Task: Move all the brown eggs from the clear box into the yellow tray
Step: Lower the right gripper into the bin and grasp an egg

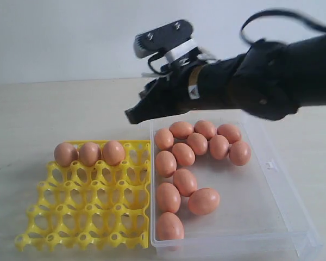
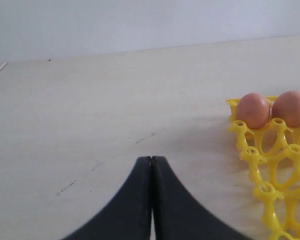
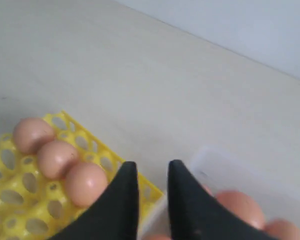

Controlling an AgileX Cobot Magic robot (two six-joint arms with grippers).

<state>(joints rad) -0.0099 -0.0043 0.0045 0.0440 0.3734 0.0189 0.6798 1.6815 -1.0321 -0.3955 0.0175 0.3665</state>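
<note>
The yellow tray (image 1: 87,212) lies at the front left with three brown eggs (image 1: 89,154) in its back row. Right beside it is the clear box (image 1: 277,196), holding several more brown eggs (image 1: 185,182). My right gripper (image 1: 131,115) hovers over the gap between the tray's back right corner and the box's back left corner. In the right wrist view that gripper (image 3: 151,167) is open with nothing between its fingers, and the tray's eggs (image 3: 85,182) and a box egg (image 3: 240,207) lie on either side. My left gripper (image 2: 151,159) is shut and empty over bare table, left of the tray (image 2: 270,165).
Pale wooden tabletop runs back to a white wall. The right arm's black body (image 1: 271,76) reaches in from the right above the box's far edge. The box has a small latch tab (image 1: 270,164) on its right wall.
</note>
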